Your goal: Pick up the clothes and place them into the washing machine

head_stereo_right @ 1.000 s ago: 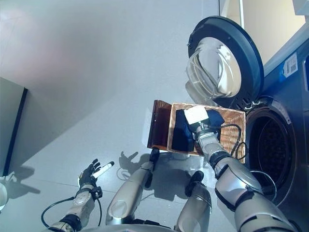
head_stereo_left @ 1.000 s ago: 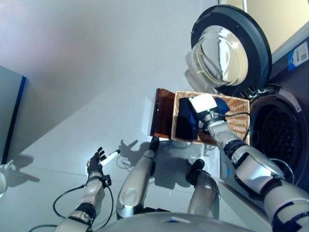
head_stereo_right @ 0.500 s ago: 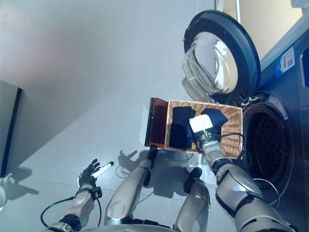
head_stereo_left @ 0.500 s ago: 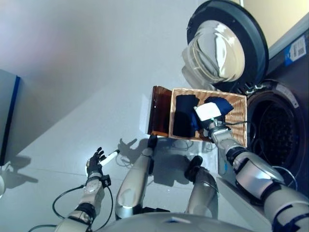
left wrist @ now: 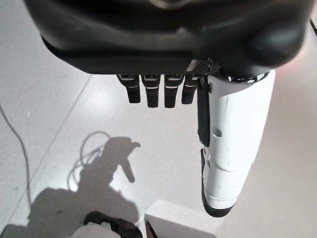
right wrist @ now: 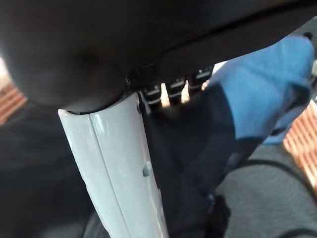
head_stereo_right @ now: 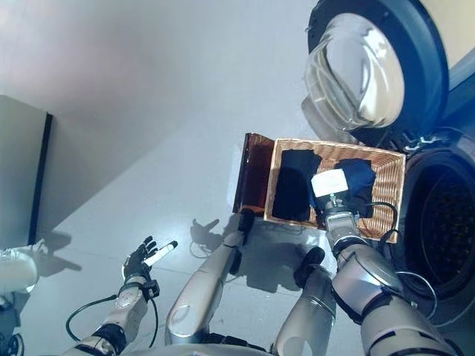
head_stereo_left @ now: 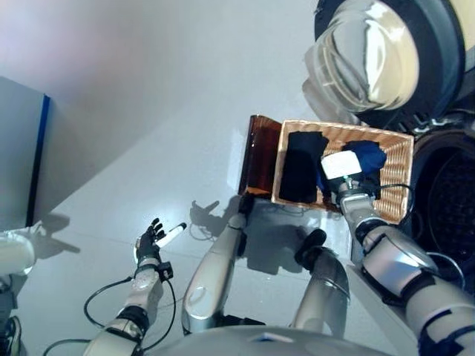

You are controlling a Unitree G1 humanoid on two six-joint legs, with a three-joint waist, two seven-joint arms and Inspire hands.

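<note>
I am reaching my right hand [head_stereo_right: 332,182] into the wicker basket [head_stereo_right: 392,194] at centre right, holding it open over the blue garment [right wrist: 257,89]. A black garment [head_stereo_right: 293,185] is lying beside it. The washing machine drum [head_stereo_right: 442,222] is gaping at the right edge. My left hand [head_stereo_left: 152,239] is idling lower left, fingers spread, holding nothing.

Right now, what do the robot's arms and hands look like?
Both arms are silver-grey shells with dark bands at the joints. Each ends in a dark hand with a white-covered thumb: the left hand and the right hand. A white cover sits on the back of the right hand.
</note>
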